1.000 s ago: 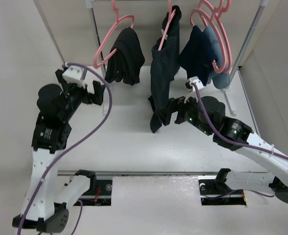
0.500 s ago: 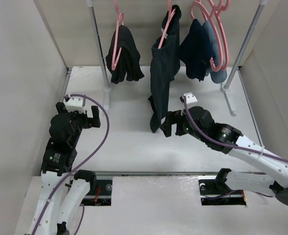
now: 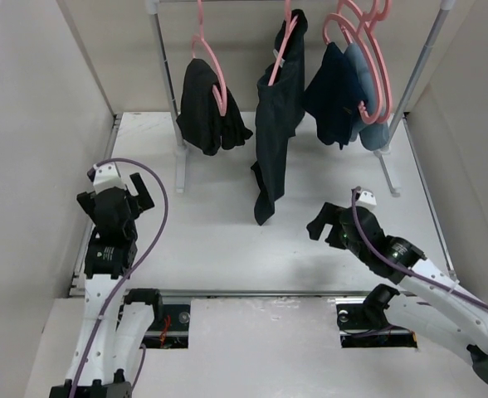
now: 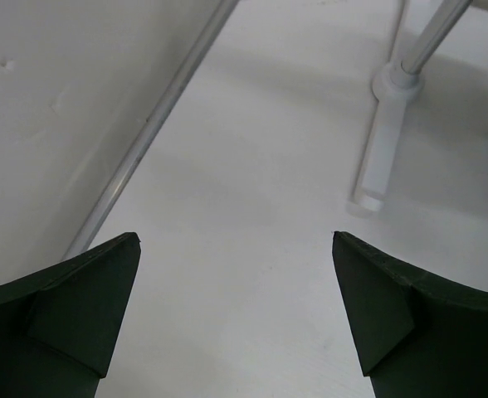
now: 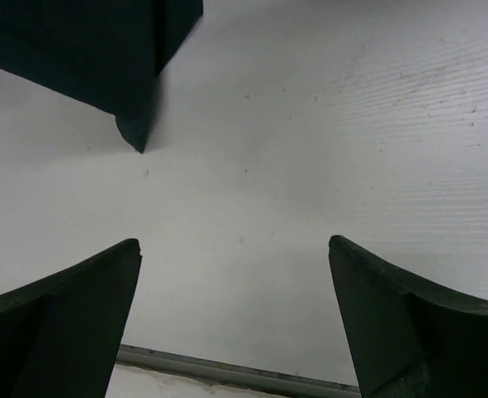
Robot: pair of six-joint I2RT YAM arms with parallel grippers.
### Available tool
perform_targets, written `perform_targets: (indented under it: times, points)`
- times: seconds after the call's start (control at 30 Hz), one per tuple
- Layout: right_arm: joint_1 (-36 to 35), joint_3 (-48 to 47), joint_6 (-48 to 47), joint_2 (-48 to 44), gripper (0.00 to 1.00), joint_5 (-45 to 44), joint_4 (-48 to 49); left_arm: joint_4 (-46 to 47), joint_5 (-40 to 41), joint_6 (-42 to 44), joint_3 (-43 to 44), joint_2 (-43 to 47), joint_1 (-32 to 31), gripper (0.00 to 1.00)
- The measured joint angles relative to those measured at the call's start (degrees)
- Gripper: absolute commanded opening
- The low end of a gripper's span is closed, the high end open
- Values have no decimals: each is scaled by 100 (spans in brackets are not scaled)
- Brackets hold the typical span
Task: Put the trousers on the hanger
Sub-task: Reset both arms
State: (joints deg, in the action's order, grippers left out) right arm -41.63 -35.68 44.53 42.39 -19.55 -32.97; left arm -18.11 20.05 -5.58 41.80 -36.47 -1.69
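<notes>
Black full-length trousers of soft cloth [image 3: 273,133] hang draped over a thin pink plastic hanger [image 3: 279,58] on the metal rack [image 3: 168,83], above the white desk [image 3: 211,249]. Left pincer [image 4: 236,240] and right pincer [image 5: 234,242] both gape wide, holding nothing.

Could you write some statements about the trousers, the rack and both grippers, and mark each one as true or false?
1. The trousers hang from a pink hanger on the rack. True.
2. The right gripper is shut on the trousers. False: it is open, empty and apart from them.
3. The left gripper is open and holds nothing. True.
4. In the top view, the shorter black garment hangs to the right of the trousers. False: it hangs to their left.
</notes>
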Motion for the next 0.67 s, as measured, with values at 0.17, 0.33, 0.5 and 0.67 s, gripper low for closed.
perform_targets:
  times: [0.17,0.33,0.5,0.67]
  points:
    - [0,-2,330,-146,99,-232,9,120,37,-72,-76,400,127,100]
    - [0,-81,424,52,99,-398,-90,227,35,-96,-98,656,219,100]
    - [0,-155,463,313,99,-433,-151,243,37,-94,-129,660,245,100]
    - [0,-219,459,361,99,-448,-168,243,33,-94,-168,660,247,100]
